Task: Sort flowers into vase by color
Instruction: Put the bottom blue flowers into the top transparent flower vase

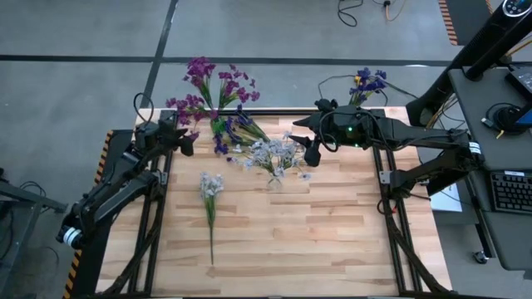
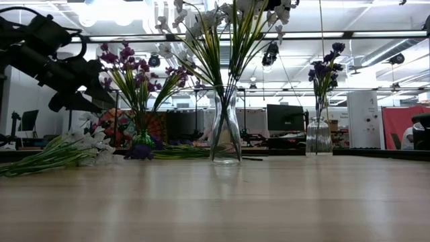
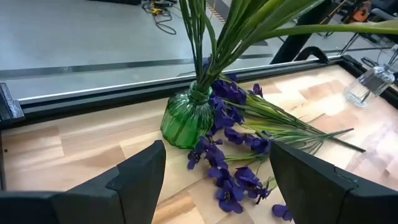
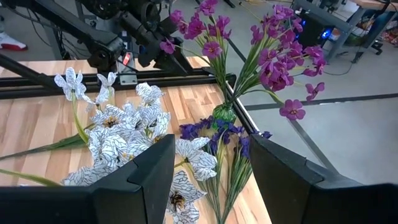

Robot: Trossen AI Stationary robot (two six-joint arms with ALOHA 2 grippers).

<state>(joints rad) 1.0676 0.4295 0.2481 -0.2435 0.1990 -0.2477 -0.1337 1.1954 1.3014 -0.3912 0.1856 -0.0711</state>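
A green glass vase [image 3: 185, 119] at the table's far left holds magenta-purple flowers [image 1: 209, 83]. Blue-violet sprays [image 3: 239, 146] lie flat on the table beside its base. A clear vase [image 2: 225, 134] at the table's middle holds several pale white-lavender flowers [image 4: 127, 134]. One white spray [image 1: 209, 188] lies on the table, its stem pointing at the near edge. A second clear vase [image 1: 366, 98] at the far right holds blue-violet flowers. My left gripper [image 3: 216, 149] is open, hovering just left of the green vase. My right gripper [image 4: 211, 143] is open, above the white bouquet's right side.
Black rails run along the table's left, right and far edges [image 1: 274, 110]. Bare wood lies toward the near edge [image 1: 299, 241]. A desk with a keyboard [image 1: 511, 191] stands off the table's right side.
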